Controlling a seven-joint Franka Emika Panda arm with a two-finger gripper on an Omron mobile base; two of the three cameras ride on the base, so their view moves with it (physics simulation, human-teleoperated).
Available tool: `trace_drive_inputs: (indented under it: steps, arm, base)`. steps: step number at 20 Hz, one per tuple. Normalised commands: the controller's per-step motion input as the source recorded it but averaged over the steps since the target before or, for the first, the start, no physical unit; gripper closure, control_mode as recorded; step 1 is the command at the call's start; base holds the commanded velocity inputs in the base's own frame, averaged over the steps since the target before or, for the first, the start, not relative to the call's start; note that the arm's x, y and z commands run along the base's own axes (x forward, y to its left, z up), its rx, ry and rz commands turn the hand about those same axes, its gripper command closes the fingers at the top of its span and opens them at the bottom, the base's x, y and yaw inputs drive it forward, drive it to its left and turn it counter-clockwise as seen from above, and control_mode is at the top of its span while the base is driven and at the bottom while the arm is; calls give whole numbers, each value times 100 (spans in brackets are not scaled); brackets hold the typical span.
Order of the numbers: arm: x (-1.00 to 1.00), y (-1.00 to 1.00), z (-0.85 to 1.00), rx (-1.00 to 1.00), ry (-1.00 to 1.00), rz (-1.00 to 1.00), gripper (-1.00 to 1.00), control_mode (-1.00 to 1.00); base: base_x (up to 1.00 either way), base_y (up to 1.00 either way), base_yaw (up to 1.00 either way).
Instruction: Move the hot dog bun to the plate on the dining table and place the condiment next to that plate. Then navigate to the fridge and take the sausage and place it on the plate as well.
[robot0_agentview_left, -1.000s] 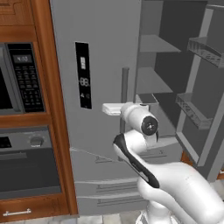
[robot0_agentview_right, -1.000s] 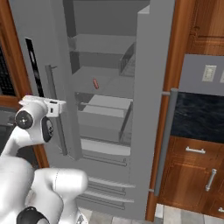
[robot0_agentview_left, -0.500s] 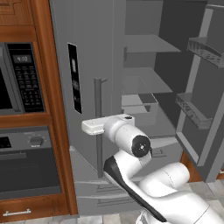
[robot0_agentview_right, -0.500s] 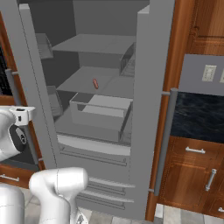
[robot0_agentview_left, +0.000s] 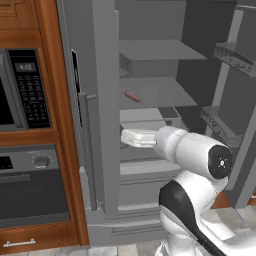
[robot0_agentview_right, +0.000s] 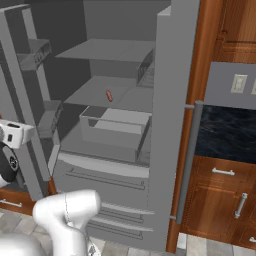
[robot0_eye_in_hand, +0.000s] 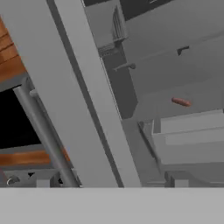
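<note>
The fridge (robot0_agentview_left: 150, 165) stands with both doors swung open. The sausage (robot0_agentview_left: 132, 96), short and reddish-brown, lies alone on a middle shelf (robot0_agentview_right: 109, 96), above a pale drawer; in the hand view it is at the right (robot0_eye_in_hand: 180, 102). My gripper (robot0_eye_in_hand: 109, 181) is open and holds nothing, its tips wide apart at the bottom of the hand view. The white hand (robot0_agentview_left: 137, 137) hovers in front of the drawer, below the sausage and to its left, beside the left door's edge (robot0_agentview_left: 105, 100). The hot dog bun, plate, condiment and dining table are out of view.
A microwave (robot0_agentview_left: 22, 87) and oven (robot0_agentview_left: 30, 185) sit in wood cabinetry left of the fridge. The right door (robot0_agentview_right: 170, 125) with its bar handle (robot0_agentview_right: 187, 160) juts out beside wooden cabinets (robot0_agentview_right: 220, 200). Door bins (robot0_agentview_left: 232, 55) project inward on the right.
The left fridge door has swung from partly open to wide open, baring the shelves and the sausage. The hand has come off the door handle and the jaws have opened.
</note>
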Motion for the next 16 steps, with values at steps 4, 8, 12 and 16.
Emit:
trace_drive_inputs:
  steps: [4,8,12,16]
  arm:
    - [-31,-100,29,31,0,0,-100,-100]
    - [62,-81,-9,22,13,0,-100,-100]
    - [100,-10,-34,8,14,0,-100,-100]
    - [95,40,-59,0,2,0,-100,-100]
  base:
    - [0,0,0]
    - [0,0,0]
    - [0,0,0]
    - [0,0,0]
